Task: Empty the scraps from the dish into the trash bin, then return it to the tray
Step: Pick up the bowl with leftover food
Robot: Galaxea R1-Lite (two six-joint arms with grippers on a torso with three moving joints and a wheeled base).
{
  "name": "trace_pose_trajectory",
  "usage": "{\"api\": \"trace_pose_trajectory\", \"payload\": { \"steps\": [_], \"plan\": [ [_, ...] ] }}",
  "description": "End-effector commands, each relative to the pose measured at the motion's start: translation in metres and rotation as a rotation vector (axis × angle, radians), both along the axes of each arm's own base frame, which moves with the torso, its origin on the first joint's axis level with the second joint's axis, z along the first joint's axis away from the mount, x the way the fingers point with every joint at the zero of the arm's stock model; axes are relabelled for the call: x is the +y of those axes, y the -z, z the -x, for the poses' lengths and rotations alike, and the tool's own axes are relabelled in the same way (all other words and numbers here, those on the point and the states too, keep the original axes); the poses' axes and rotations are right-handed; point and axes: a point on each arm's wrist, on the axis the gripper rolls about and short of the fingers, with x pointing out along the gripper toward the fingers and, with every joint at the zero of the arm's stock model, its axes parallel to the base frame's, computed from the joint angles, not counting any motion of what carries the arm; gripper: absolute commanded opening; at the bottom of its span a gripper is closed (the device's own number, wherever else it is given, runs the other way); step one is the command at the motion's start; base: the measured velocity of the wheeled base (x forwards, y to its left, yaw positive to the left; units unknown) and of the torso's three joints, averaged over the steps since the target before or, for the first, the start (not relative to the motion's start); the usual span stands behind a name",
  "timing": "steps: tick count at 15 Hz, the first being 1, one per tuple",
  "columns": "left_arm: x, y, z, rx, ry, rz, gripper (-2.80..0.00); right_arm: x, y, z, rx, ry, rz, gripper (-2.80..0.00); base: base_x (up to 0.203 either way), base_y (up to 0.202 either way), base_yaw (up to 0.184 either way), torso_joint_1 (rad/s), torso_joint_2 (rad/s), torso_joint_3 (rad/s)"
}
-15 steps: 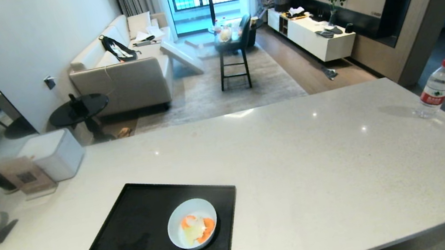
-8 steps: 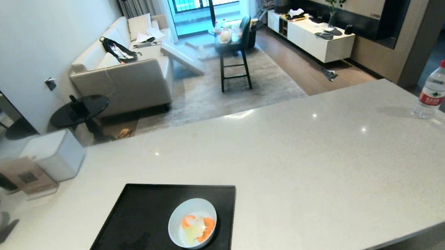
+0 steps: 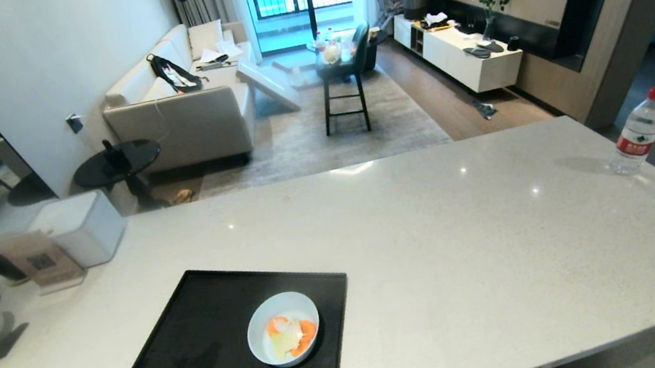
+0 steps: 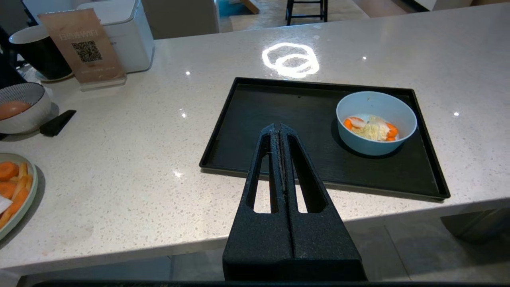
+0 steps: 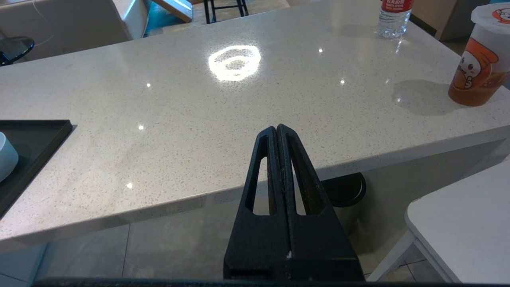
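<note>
Lower centre of the left wrist view: the left gripper (image 4: 281, 129), black, its two fingers pressed together on nothing, hangs short of the desk's near edge.
Lower centre of the right wrist view: the right gripper (image 5: 276, 130), likewise pressed together and empty, sits below the edge of the pale speckled stone desk (image 3: 471, 234).
Tray: the flat matte black rectangular tray (image 3: 197, 353) lies at the lower centre of the head view.
Dish: the small round pale blue-white bowl (image 3: 283, 328) stands upright in the tray's right part.
Scraps: orange carrot slices and pale vegetable pieces (image 3: 288, 336) lie loose in it.
Handling: probably light, rigid, smooth, slippery and breakable; the contents would spill if tipped early.
Hold: best pinched across the rim wall and kept level.
Trash bin: not identifiable in any view.
Far right: a clear plastic water bottle with a red cap (image 3: 641, 130).
</note>
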Motion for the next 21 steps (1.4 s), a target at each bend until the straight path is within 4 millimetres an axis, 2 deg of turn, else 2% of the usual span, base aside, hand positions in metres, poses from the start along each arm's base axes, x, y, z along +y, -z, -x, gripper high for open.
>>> {"api": "trace_pose_trajectory", "payload": {
  "steps": [1, 3, 6, 8, 11, 16, 18, 21],
  "plan": [
    [0.000, 0.000, 0.000, 0.000, 0.000, 0.003, -2.80, 0.000, 0.000, 0.000, -0.001, 0.000, -0.001, -2.80, 0.000, 0.000, 0.000, 0.000, 0.00, 0.000],
    [0.000, -0.005, 0.002, -0.009, 0.002, 0.001, -2.80, 0.000, 0.000, 0.000, -0.001, 0.000, -0.001, -2.80, 0.000, 0.000, 0.000, 0.000, 0.00, 0.000],
    [-0.001, -0.036, 0.011, 0.053, 0.049, -0.019, -2.80, 0.000, 0.000, 0.000, -0.001, 0.000, -0.001, -2.80, 0.000, 0.000, 0.000, 0.000, 0.00, 0.000],
    [-0.002, -0.055, 0.001, 0.171, 0.095, -0.069, -2.80, 0.000, 0.000, 0.000, -0.001, 0.000, -0.001, -2.80, 0.000, 0.000, 0.000, 0.000, 0.00, 0.000],
    [-0.003, -0.075, -0.027, 0.333, 0.173, -0.187, -2.80, 0.000, 0.000, 0.000, -0.001, 0.001, -0.001, -2.80, 0.000, 0.000, 0.000, 0.000, 0.00, 0.000],
    [-0.010, -0.096, -0.087, 0.544, 0.370, -0.340, -2.80, 0.000, 0.000, 0.000, -0.001, 0.000, -0.001, -2.80, 0.000, 0.000, 0.000, 0.000, 0.00, 0.000],
    [-0.021, -0.101, -0.110, 0.600, 0.452, -0.392, -2.80, 0.000, 0.000, 0.000, -0.001, 0.002, -0.001, -2.80, 0.000, 0.000, 0.000, 0.000, 0.00, 0.000],
    [-0.045, -0.106, -0.143, 0.678, 0.479, -0.478, -2.80, 0.000, 0.000, 0.000, -0.001, 0.000, -0.001, -2.80, 0.000, 0.000, 0.000, 0.000, 0.00, 0.000]
  ]
}}
